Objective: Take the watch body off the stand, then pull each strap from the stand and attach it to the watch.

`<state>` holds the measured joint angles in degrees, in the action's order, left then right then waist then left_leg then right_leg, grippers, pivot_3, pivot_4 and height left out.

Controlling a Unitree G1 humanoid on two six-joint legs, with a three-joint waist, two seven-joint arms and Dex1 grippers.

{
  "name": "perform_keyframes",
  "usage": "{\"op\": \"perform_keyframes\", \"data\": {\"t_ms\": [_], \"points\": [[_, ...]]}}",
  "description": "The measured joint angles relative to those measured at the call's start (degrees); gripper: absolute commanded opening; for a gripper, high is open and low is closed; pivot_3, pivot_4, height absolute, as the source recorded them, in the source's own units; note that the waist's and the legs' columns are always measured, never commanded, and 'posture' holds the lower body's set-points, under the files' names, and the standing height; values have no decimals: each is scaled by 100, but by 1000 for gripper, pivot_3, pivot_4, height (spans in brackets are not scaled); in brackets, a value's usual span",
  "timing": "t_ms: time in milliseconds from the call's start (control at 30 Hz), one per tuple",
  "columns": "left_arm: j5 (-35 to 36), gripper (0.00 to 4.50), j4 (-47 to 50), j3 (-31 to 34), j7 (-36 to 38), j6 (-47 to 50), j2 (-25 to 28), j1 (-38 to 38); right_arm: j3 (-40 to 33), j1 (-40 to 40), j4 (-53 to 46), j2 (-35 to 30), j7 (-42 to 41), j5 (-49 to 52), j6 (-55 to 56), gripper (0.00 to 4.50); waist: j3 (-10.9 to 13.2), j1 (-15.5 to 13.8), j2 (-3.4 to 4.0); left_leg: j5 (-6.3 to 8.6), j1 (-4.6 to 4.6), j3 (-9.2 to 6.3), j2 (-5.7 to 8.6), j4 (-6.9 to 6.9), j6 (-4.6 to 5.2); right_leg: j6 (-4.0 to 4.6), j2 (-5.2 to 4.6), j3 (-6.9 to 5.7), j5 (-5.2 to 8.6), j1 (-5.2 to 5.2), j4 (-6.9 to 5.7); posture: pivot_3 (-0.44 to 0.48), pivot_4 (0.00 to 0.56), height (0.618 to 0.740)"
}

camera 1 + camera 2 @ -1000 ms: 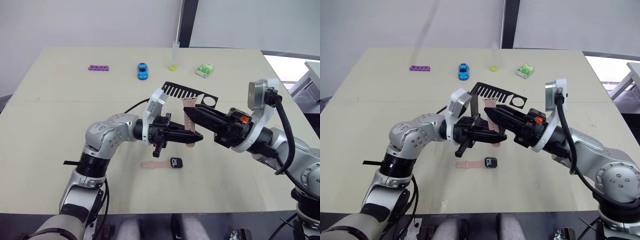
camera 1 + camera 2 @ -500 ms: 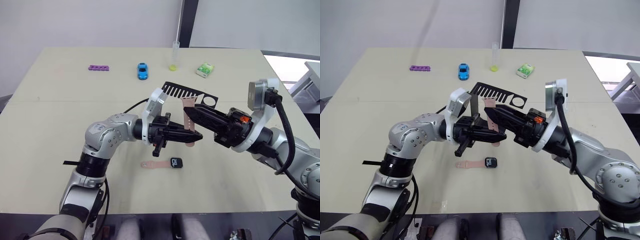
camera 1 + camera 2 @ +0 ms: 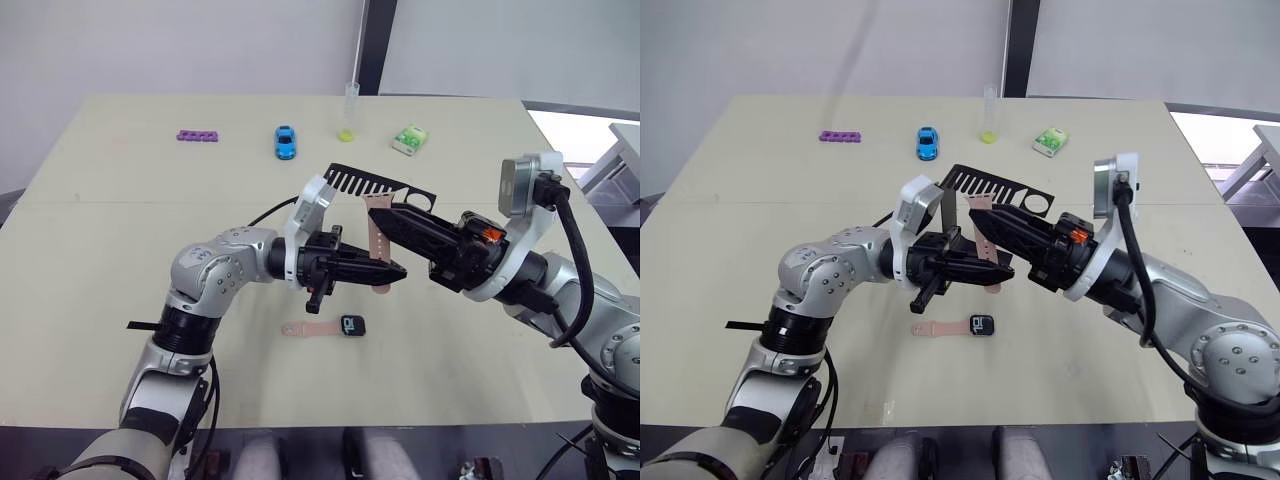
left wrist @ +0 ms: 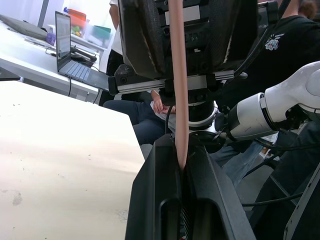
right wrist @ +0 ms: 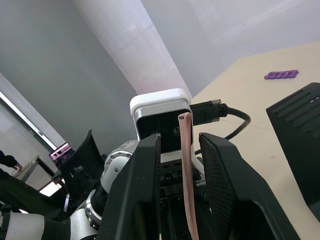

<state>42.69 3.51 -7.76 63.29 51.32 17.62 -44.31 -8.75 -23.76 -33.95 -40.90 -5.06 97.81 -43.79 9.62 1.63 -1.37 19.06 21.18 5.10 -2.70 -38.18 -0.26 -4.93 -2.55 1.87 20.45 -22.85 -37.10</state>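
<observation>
Your right gripper (image 3: 385,217) holds still, spread around strap (image 3: 376,243); left gripper (image 3: 392,272) pinches strap, 12 o'clock of watch body (image 3: 351,325), for handover.

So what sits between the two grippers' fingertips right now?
A pink strap hangs upright there. The left gripper is shut on its lower end in the left wrist view; the right gripper is open around its upper part in the right wrist view.
</observation>
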Motion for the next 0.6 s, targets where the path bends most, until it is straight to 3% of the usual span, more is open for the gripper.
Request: {"op": "perform_keyframes", "data": {"t_ms": [600], "points": [[13,0,-1,8,-57,3,-38,-5,0,0,0,0,0,-6,0,1315,0,0,0,0,0,0,0,0,0,0,0,0,0,0,0,0,150,740]]}}
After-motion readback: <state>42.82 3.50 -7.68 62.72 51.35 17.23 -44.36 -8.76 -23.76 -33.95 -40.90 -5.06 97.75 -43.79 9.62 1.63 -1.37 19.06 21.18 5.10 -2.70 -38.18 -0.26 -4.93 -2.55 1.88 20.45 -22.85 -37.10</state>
